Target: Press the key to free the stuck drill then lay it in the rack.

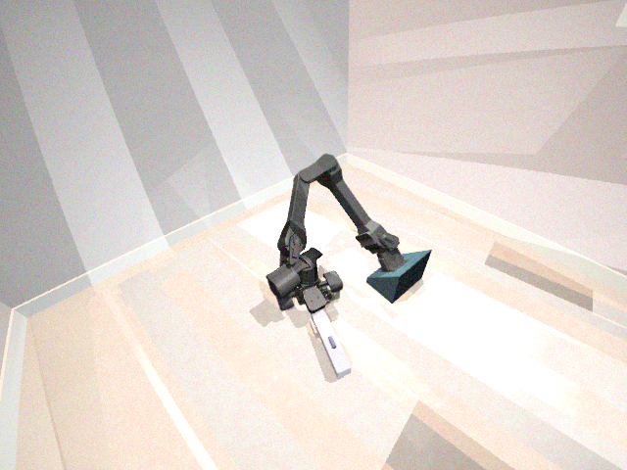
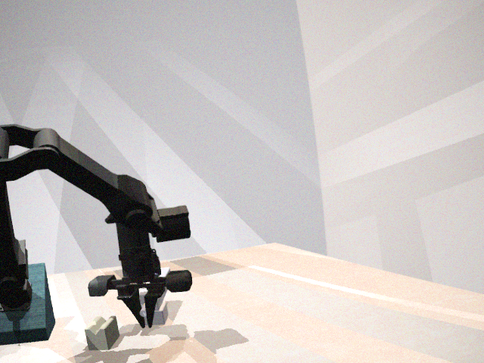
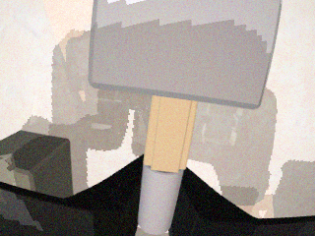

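We see the arm (image 1: 323,197) rising from its teal base (image 1: 400,277), folding at a high elbow toward the far corner of the tabletop (image 1: 481,344), then dropping steeply. The wrist points straight down, so the gripper (image 2: 144,312) hangs vertically with its tips close to the surface.

In the wrist view we see the gripper (image 3: 159,212) clamped on the drill (image 3: 159,200): the grey round end sits between the two dark fingers, which press it from both sides. Past the grey end a tan section of the drill runs on into the pale grey block (image 3: 184,46) ahead of it.

From the top view the block (image 1: 331,349) is a long pale bar lying on the tabletop, one end under the gripper and the other reaching toward the near edge. A small purple key (image 1: 332,342) sits on its upper face, about midway along. We cannot tell from here whether the key is pressed down.

In the exterior view a small olive rack (image 2: 102,332) with a V-shaped notch stands on the tabletop just beside the gripper, between it and the base (image 2: 31,308). The notch holds nothing.
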